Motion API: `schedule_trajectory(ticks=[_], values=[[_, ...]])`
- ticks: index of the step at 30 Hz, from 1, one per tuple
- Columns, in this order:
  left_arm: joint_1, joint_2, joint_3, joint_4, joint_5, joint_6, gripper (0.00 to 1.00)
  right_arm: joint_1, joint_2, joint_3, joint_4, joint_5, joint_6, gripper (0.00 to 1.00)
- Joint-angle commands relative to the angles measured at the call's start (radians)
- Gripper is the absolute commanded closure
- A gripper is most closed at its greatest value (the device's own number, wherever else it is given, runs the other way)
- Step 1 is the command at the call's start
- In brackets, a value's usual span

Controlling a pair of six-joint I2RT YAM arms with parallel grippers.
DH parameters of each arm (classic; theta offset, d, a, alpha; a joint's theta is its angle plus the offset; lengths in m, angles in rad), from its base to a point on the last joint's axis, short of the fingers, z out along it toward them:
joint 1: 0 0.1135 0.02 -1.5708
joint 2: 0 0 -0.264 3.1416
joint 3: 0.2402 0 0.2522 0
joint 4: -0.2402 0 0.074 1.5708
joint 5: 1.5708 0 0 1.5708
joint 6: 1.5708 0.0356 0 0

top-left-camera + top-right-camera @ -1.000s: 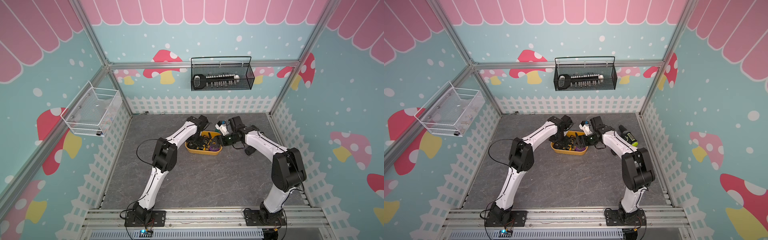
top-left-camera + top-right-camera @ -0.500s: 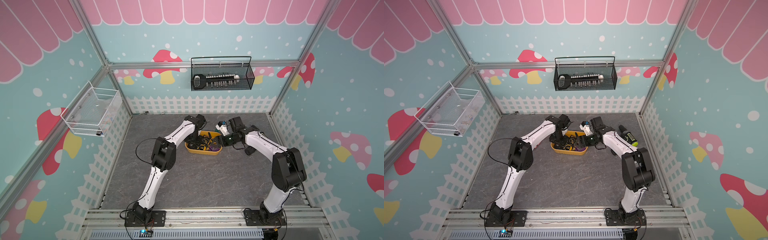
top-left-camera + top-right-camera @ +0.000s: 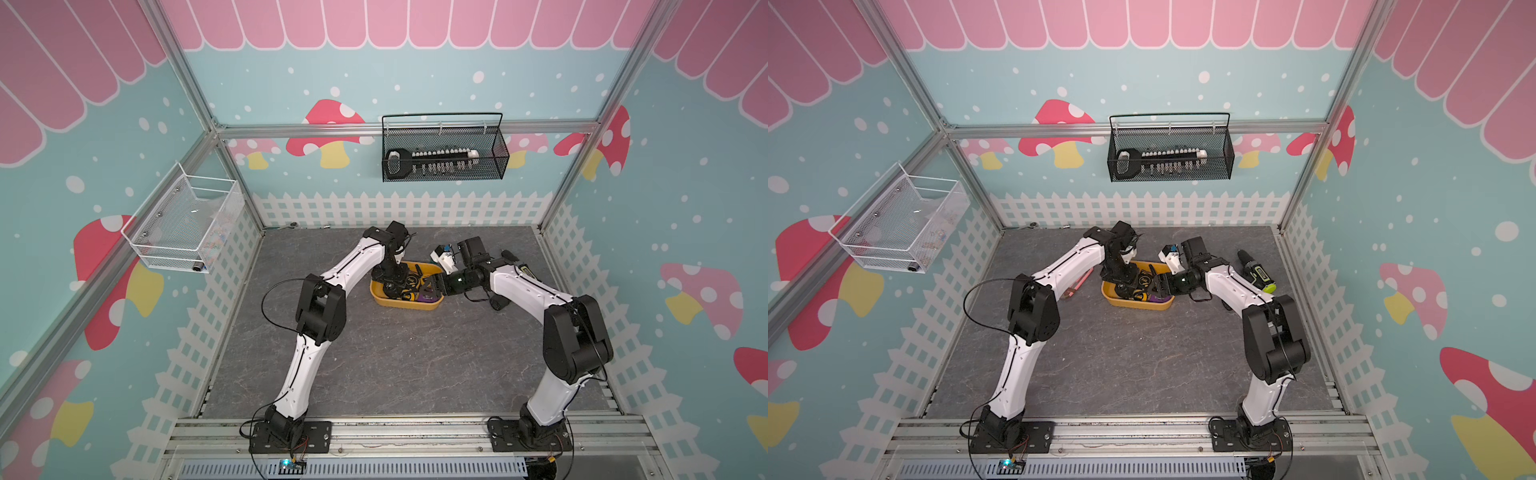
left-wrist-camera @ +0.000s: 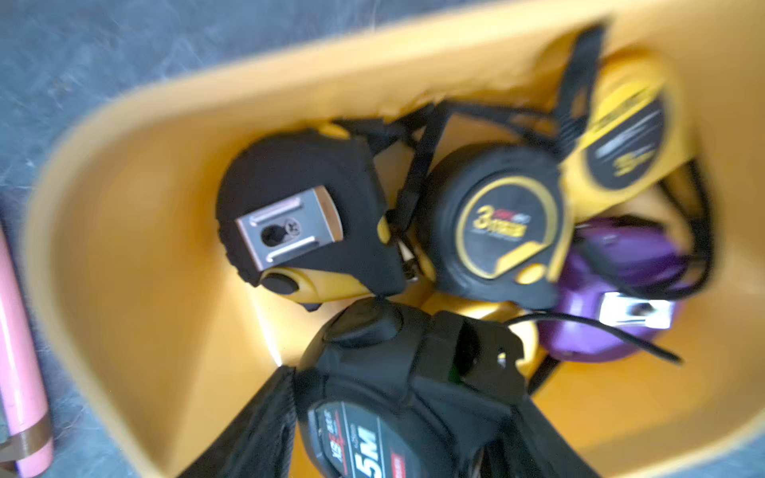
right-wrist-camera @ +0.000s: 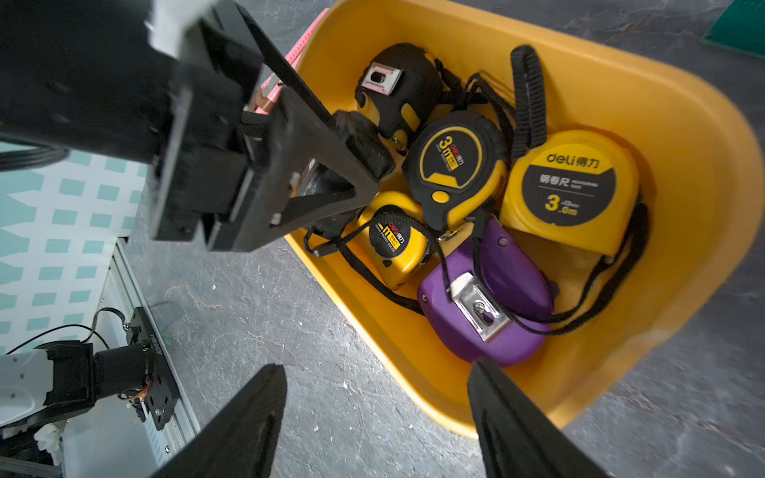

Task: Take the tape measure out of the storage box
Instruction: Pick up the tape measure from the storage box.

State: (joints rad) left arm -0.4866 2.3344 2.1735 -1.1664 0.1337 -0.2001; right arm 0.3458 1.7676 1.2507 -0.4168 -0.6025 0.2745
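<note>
The mustard-yellow storage box lies on the grey floor between my two arms and holds several tape measures. My left gripper reaches down into the box and is shut on a black tape measure marked 5M, one finger on each side. In the right wrist view that left gripper hides most of the held tape. My right gripper is open at the box's end. One fingertip is over the floor, the other over the box beside a purple tape measure.
Also in the box are a black tape with a belt clip, a black-and-yellow 3 m one and a yellow one, with tangled wrist straps. A pink tool lies outside the box. A drill lies behind my right arm. Two wall baskets hang above.
My left gripper has risen slightly and its jaws have closed onto the black tape measure. The right gripper's jaws have narrowed slightly; that arm has barely moved.
</note>
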Motion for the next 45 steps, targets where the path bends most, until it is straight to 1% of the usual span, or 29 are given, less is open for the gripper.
schedule_trajectory(ticks=[1,3,9,15,19,22,25,31,34,36,39,41,43,45], values=[[0.035,-0.086,-0.028,0.111,0.123,-0.1,0.81,-0.006,-0.039,-0.063,0.131,-0.065,0.05,0.24],[0.046,-0.1,-0.056,0.147,0.178,-0.145,0.81,-0.006,-0.053,-0.119,0.242,-0.081,0.096,0.24],[0.049,-0.147,-0.133,0.246,0.275,-0.275,0.81,0.01,-0.077,-0.289,0.629,-0.108,0.246,0.24],[0.042,-0.189,-0.213,0.331,0.342,-0.39,0.82,0.048,-0.063,-0.302,0.793,-0.06,0.258,0.24],[0.033,-0.208,-0.235,0.344,0.341,-0.409,0.81,0.062,-0.021,-0.247,0.79,-0.026,0.241,0.24],[0.032,-0.21,-0.242,0.349,0.342,-0.421,0.81,0.065,0.016,-0.2,0.775,-0.032,0.245,0.26],[0.031,-0.218,-0.245,0.353,0.345,-0.43,0.82,0.072,0.035,-0.174,0.756,-0.012,0.242,0.28],[0.028,-0.232,-0.242,0.356,0.357,-0.436,0.81,0.084,0.078,-0.119,0.741,0.018,0.253,0.34],[0.028,-0.237,-0.238,0.358,0.357,-0.441,0.81,0.092,0.099,-0.077,0.687,0.039,0.25,0.39],[0.028,-0.241,-0.233,0.359,0.356,-0.443,0.81,0.097,0.112,-0.052,0.649,0.043,0.246,0.4],[0.028,-0.244,-0.228,0.359,0.354,-0.446,0.8,0.101,0.119,-0.04,0.623,0.054,0.247,0.46],[0.028,-0.246,-0.226,0.362,0.355,-0.448,0.8,0.101,0.125,-0.036,0.621,0.051,0.259,0.56],[0.028,-0.246,-0.227,0.365,0.356,-0.448,0.79,0.102,0.127,-0.035,0.619,0.049,0.271,0.62],[0.027,-0.246,-0.227,0.368,0.364,-0.449,0.79,0.102,0.127,-0.042,0.63,0.052,0.288,0.71]])
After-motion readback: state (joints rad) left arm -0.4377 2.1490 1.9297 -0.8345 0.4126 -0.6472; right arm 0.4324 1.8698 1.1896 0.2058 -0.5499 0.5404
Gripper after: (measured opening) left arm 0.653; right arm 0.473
